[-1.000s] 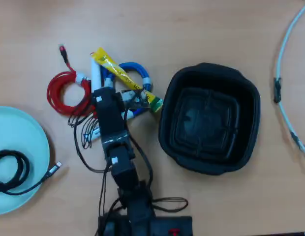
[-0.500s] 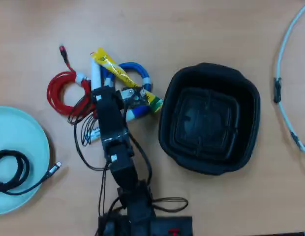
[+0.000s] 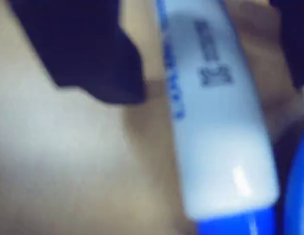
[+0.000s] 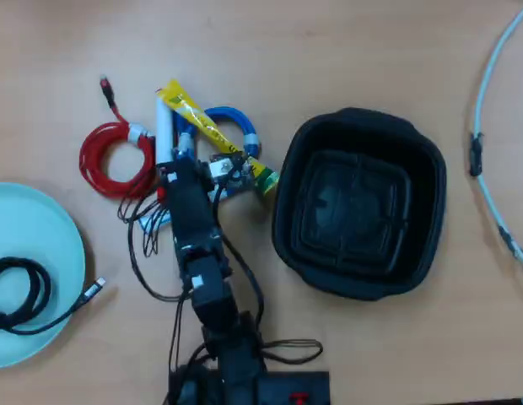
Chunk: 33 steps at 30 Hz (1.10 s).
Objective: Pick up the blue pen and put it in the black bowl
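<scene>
Early stage. Blue pen [image 3: 215,112] on counter [image 4: 329,51] among clutter, under end effector [image 4: 212,187]; jaw state cannot be told. Black bowl [image 4: 359,135] empty. Grasp, lift, transfer right.

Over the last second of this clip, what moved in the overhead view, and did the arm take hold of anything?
The gripper slid slightly toward the bottom of the overhead view, covering more of the blue pen. The wrist view shows the pen close up, but whether it is gripped cannot be told. The black bowl, yellow packet, red cable and pale plate stayed put.
</scene>
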Available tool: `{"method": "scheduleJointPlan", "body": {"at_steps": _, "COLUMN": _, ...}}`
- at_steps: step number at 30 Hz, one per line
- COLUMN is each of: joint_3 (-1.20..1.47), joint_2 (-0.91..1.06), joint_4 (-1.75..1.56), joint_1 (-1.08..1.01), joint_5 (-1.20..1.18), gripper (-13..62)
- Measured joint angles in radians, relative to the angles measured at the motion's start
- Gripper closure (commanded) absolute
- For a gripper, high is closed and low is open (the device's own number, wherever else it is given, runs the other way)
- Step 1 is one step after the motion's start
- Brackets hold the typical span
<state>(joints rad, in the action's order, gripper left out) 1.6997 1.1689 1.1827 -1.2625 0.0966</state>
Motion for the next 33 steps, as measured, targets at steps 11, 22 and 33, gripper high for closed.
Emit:
{"method": "scheduleJointPlan", "body": {"at_steps": 11, "joint_3": 0.009, "joint_2": 0.003, "joint_4": -0.028, "joint_1": 0.0, "joint_5": -0.017, "gripper": 43.3}}
{"method": "scheduleJointPlan", "body": {"at_steps": 22, "joint_3": 0.009, "joint_2": 0.005, "joint_4": -0.097, "joint_1": 0.0, "joint_5": -0.025, "gripper": 57.4}}
{"method": "scheduleJointPlan", "body": {"at_steps": 33, "joint_3": 0.011, "joint_2": 0.041, "joint_4": -0.04, "joint_1": -0.005, "joint_5": -0.127, "gripper": 57.4}}
